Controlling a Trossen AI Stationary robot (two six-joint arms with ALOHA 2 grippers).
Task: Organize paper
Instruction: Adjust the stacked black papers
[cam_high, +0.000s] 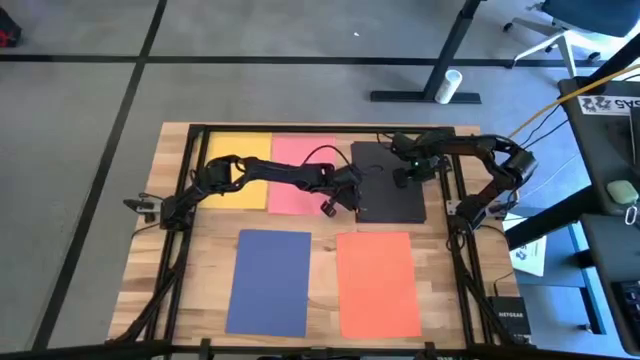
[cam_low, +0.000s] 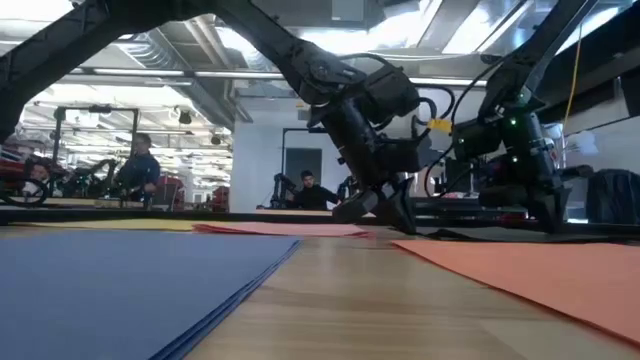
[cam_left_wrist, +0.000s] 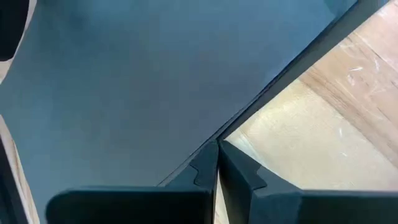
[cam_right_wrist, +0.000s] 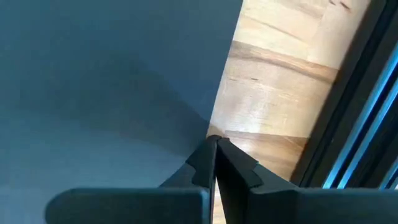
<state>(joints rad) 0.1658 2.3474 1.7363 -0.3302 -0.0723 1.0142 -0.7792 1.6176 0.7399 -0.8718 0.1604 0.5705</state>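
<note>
My left gripper (cam_left_wrist: 216, 163) and right gripper (cam_right_wrist: 214, 155) each pinch an edge of the black sheet (cam_high: 390, 182), fingers closed.

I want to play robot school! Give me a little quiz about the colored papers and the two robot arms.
1. True or false: the orange sheet lies beside the navy blue sheet.
2. Which sheet are both grippers pinching? A) yellow B) black C) pink
3. Fill in: the pink sheet lies between the yellow sheet and the ____ sheet.

Key:
1. True.
2. B: the left gripper and the right gripper each have jaws shut on an edge of the black sheet.
3. Black.
</note>
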